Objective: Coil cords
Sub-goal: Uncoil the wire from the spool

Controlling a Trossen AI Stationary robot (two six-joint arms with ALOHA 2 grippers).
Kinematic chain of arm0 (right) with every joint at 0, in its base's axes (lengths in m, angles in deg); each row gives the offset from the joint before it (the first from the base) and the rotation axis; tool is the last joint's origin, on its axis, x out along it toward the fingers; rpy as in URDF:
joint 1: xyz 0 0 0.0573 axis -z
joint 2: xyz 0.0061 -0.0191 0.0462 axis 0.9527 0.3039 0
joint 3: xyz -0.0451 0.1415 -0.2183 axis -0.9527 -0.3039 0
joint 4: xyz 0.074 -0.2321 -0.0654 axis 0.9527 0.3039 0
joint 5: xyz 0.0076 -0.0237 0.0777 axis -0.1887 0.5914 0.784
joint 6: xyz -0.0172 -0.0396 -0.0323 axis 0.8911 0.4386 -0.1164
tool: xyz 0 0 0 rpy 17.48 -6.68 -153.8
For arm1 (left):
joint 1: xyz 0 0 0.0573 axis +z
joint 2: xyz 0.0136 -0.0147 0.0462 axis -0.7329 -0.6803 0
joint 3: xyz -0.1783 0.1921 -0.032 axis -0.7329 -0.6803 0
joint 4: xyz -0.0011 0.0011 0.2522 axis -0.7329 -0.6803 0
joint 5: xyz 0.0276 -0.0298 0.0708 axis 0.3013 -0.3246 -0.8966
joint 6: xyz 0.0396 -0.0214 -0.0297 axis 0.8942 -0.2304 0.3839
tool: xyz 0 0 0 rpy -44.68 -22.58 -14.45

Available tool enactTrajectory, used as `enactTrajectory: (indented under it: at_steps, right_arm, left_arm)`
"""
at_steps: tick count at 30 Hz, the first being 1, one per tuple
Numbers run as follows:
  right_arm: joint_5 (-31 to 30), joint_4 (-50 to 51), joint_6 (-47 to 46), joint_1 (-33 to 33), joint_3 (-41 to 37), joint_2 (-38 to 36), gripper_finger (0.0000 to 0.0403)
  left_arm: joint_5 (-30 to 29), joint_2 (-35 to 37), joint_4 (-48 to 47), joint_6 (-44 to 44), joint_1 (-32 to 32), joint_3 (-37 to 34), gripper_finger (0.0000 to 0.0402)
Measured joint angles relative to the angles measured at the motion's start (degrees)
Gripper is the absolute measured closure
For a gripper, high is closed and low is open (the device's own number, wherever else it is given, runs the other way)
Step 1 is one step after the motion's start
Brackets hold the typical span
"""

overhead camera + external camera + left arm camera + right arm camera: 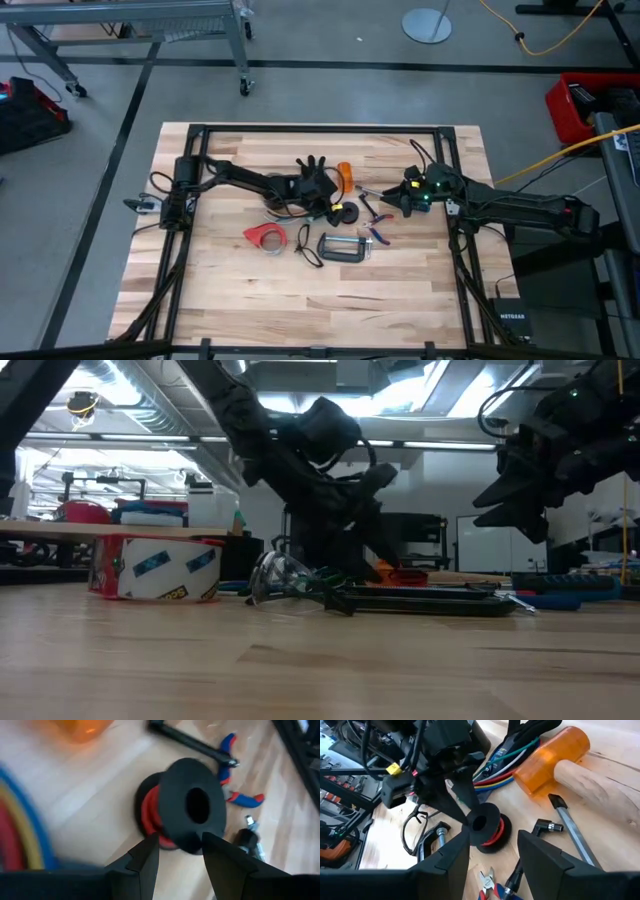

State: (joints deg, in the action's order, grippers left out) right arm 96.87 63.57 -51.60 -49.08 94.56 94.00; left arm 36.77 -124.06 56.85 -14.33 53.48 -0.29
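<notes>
Butcher-block planks of the table carry a cluttered middle. From table centre, the cords lie at about twelve o'clock, a loose fan of red, green, blue and yellow wires beside the orange mallet, a black glove splayed next to them. They look light, limp and springy, likely to slither apart, so gathering the bundle just clear of the glove seems wisest. The left gripper hovers with fingers spread and empty over a black-and-red spool; the right gripper, at three o'clock, also gapes, holding nothing. Much of the bundle hides beneath the left arm, its far end unseen.
</notes>
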Motion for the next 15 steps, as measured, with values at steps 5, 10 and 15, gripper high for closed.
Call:
enactTrajectory:
  at_steps: [5, 10, 15]
  right_arm:
    - [0.00, 0.02, 0.01, 0.00, 0.00, 0.00, 0.0232]
    - [0.00, 0.14, 0.01, 0.00, 0.00, 0.00, 0.0233]
    - [0.00, 0.20, -0.01, 0.00, 0.00, 0.00, 0.0233]
  left_arm:
    - [1.19, -2.51, 0.09, 1.51, 0.00, 2.84, 0.0263]
    - [1.62, -2.71, 0.23, 5.66, 0.00, 3.76, 0.0316]
    - [2.01, -2.43, 0.29, 6.36, 0.04, 3.83, 0.0392]
